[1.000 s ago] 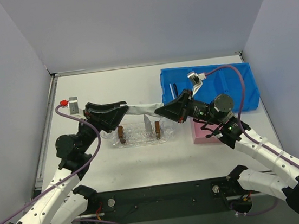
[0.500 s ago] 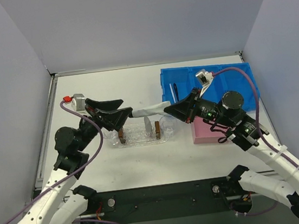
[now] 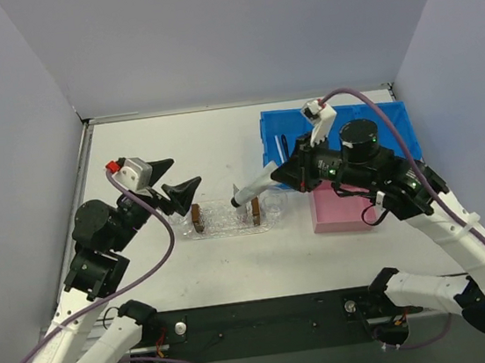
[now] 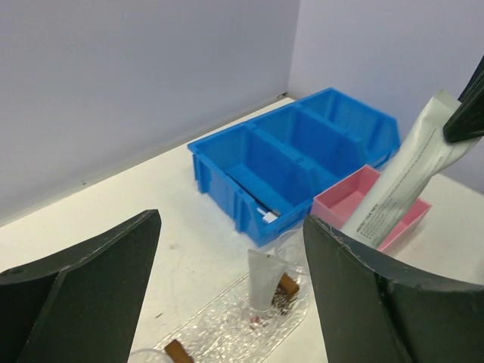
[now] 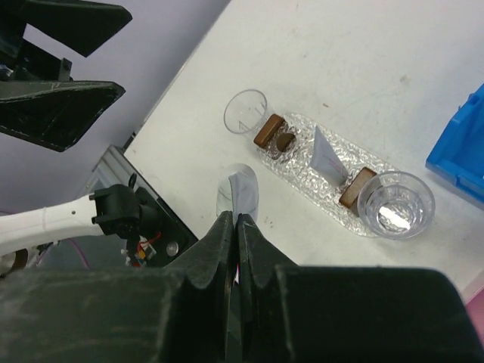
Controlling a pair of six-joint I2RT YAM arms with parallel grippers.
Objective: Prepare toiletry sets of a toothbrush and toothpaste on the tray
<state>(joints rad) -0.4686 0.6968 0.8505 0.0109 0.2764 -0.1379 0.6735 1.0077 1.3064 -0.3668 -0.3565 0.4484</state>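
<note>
Toothpaste tube (image 3: 253, 184) is pinched by its right end in right hand (image 3: 274, 170), fingers closed tight on it. Tube slants down and left, free end in the air high above tray (image 3: 221, 226). Second tube (image 5: 327, 155) stands on tray between brown blocks (image 3: 196, 215). Left hand (image 3: 180, 175) gapes wide, empty, left of tray, apart from both tubes.

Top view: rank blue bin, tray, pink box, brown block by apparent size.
1. blue bin
2. tray
3. pink box, partly hidden, so its order against the tray is unsure
4. brown block
</note>
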